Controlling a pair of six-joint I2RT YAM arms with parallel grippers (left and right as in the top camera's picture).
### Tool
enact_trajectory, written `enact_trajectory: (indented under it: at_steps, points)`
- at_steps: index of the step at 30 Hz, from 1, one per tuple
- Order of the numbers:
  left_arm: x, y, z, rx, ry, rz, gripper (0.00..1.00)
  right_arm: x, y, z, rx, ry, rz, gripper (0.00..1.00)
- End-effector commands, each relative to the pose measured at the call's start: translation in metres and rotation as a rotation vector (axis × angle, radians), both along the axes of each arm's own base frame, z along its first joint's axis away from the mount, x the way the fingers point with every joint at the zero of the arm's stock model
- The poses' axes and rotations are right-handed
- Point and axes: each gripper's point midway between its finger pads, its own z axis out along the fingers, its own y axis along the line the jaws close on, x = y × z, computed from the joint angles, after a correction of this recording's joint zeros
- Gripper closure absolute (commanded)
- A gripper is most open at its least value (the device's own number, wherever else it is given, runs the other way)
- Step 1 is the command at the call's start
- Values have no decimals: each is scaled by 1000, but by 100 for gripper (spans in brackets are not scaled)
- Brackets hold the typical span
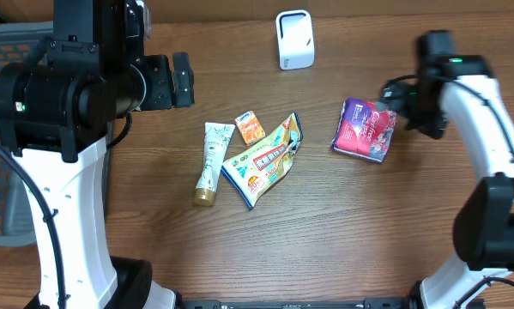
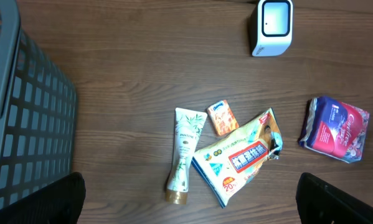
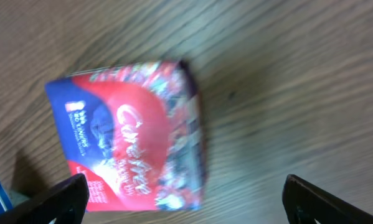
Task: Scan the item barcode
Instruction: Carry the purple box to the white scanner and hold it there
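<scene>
Tube (image 1: pixel 210 163), snack bag (image 1: pixel 263 161) and small orange box (image 1: pixel 250 127) lie nearest me on the table (image 1: pixel 368 240), nearer than and left of the white scanner (image 1: pixel 294 39). Next out, the red-and-purple pack (image 3: pixel 133 134) lies flat, nearer than and right of the scanner, well apart from it; my right gripper (image 3: pixel 186 199) hangs over it, jaws wide apart. Further out, my left gripper (image 2: pixel 192 202) hovers left of the scanner, jaws spread wide, holding nothing.

The left hand (image 1: pixel 184 80) hung high, jaws wide apart; the right hand (image 1: pixel 400 105) hung low, jaws spread, empty.
</scene>
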Motion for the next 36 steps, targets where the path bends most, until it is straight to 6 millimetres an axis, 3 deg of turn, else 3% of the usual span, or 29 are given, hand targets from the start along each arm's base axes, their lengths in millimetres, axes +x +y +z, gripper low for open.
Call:
enact_trajectory:
  at_steps: [1, 4, 7, 9, 11, 18, 25, 30, 36]
  points:
    - [1, -2, 1, -5, -5, -10, 0, 2, 5, 1, 174, -55, 136, 0]
    - [1, -2, 1, -5, -5, -10, 0, -1, 0, -8, 244, -69, 129, 0]
    - [1, -2, 1, -5, -5, -10, 0, -4, 7, -20, 336, -90, 130, 1]
    - [1, -2, 1, -5, -5, -10, 0, -4, 14, -28, 375, -111, 146, 4]
    - [1, -2, 1, -5, -5, -10, 0, -6, 21, -40, 397, -122, 158, 17]
    - [1, -2, 1, -5, -5, -10, 0, -17, 27, -71, 397, -123, 165, 23]
    - [1, -2, 1, -5, -5, -10, 0, -20, 32, -86, 406, -149, 159, 30]
    - [1, -2, 1, -5, -5, -10, 0, -12, 31, -91, 405, -190, 129, 44]
    - [1, -2, 1, -5, -5, -10, 0, -9, 32, -94, 411, -215, 114, 48]
